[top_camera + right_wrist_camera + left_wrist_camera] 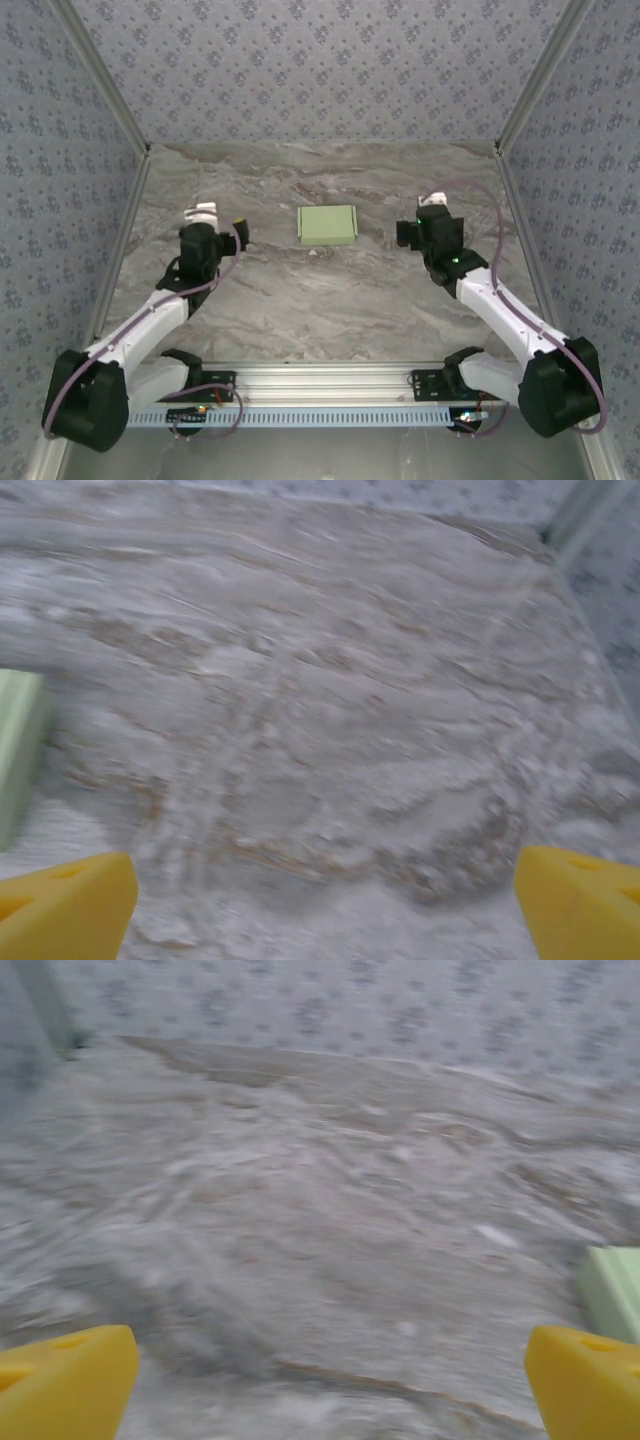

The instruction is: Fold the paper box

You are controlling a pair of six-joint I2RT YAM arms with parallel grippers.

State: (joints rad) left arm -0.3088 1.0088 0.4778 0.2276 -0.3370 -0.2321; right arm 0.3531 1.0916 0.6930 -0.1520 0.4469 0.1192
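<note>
The paper box is a pale green, small closed rectangle lying flat on the marble table, mid-way between the two arms. My left gripper stands to its left, a hand's width away, and is open. In the left wrist view its yellow fingers are spread wide over bare table, with the box's edge at the far right. My right gripper stands to the box's right, also open. The right wrist view has its yellow fingers wide apart, nothing between them, and the box at the left edge.
Patterned walls close in the table on the back and both sides. An aluminium rail with the arm bases runs along the near edge. Bare marble table lies in front of the box.
</note>
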